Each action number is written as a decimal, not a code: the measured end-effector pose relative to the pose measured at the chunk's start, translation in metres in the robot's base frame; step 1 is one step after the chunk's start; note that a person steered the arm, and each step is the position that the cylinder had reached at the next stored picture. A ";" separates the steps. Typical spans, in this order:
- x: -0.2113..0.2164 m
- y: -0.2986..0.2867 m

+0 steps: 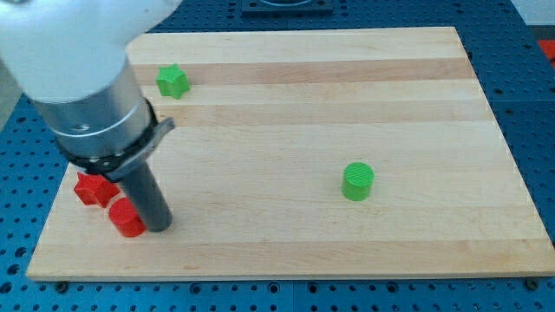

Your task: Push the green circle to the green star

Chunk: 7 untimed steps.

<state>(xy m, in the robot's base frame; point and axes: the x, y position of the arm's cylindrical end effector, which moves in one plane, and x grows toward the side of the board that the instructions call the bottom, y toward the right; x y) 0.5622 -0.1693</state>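
- The green circle (357,181) is seen standing alone on the wooden board (347,251), right of centre and somewhat towards the view's bottom, with nothing touching it.
- The green star (172,81) is found near the board's top-left corner, well apart from the circle; the goal therefore lies up and to the view's left of the block to be moved.
- My tip (159,227) is planted at the board's lower left, just beside a red cylinder-like block (127,217), which appears to touch the rod on its left side.
- A second red block (94,188), star-like in outline, is seen just above and to the left of the first, partly hidden by the arm's housing.
- No fingers are carried by this rig: the arm ends in a plain rod, so nothing can be opened, closed or clamped, and blocks can only be shoved from the side.
- The tip is well apart from the green circle, so the task is judged not yet begun in earnest.
- For the circle to be driven towards the star, the tip would probably need to be brought to the circle's lower-right side, opposite the star.
- Care is judged necessary so that the red blocks are not dragged along when the tip leaves them.
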 end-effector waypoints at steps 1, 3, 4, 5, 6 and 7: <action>0.000 -0.018; 0.000 -0.060; 0.003 -0.066; 0.009 -0.042; 0.010 0.003; 0.010 0.042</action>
<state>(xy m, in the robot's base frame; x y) 0.5718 -0.1271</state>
